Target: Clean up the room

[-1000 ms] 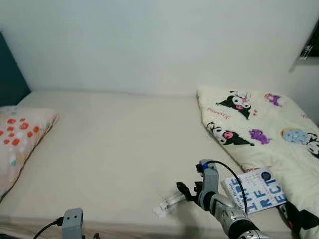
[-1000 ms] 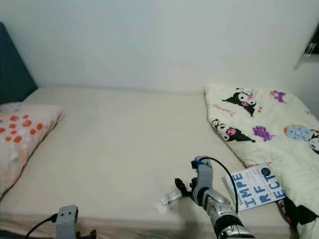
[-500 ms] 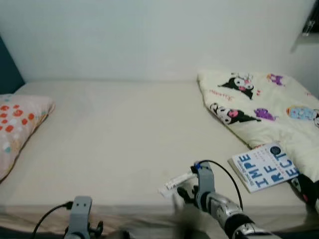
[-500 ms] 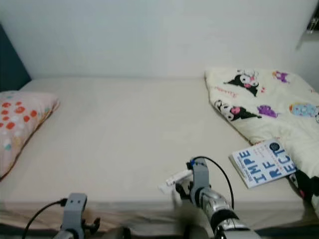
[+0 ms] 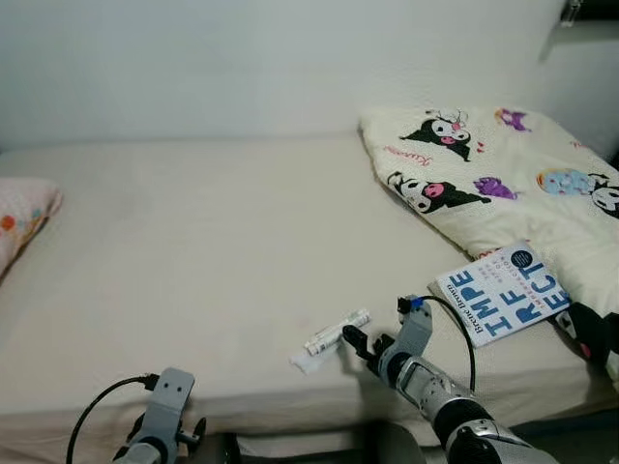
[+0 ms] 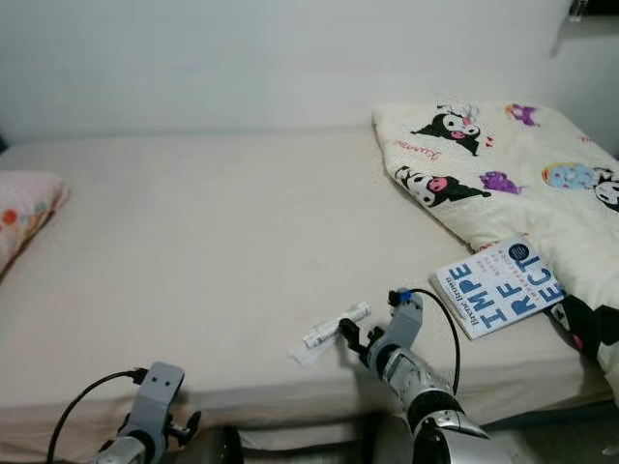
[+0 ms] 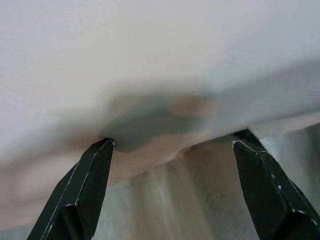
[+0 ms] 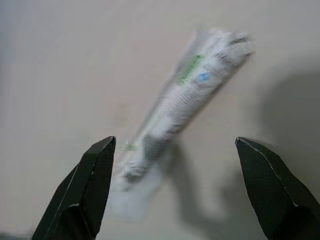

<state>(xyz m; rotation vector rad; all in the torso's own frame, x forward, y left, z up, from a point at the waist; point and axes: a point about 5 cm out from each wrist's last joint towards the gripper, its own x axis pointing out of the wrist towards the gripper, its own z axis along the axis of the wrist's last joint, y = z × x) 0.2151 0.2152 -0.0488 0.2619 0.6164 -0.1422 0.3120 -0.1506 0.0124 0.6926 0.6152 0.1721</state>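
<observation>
Wrapper: a small white wrapper lies on the bed, near the front edge.
Right gripper: the right gripper is low over the bed, just beside the wrapper, not holding it.
Right wrist view: the wrapper shows up close, crinkly with green and blue marks. The black fingers are spread wide on each side of it.
Left gripper: the left gripper hangs low by the bed's front edge. Its fingers are spread too. That picture is blurry.
Book: a white book with big blue letters lies on the bed, to the right.
Blanket: a cartoon blanket is bunched up behind the book.
Pillow: a spotted pillow sits at the far left.
Room: a plain white wall stands behind the bed.
</observation>
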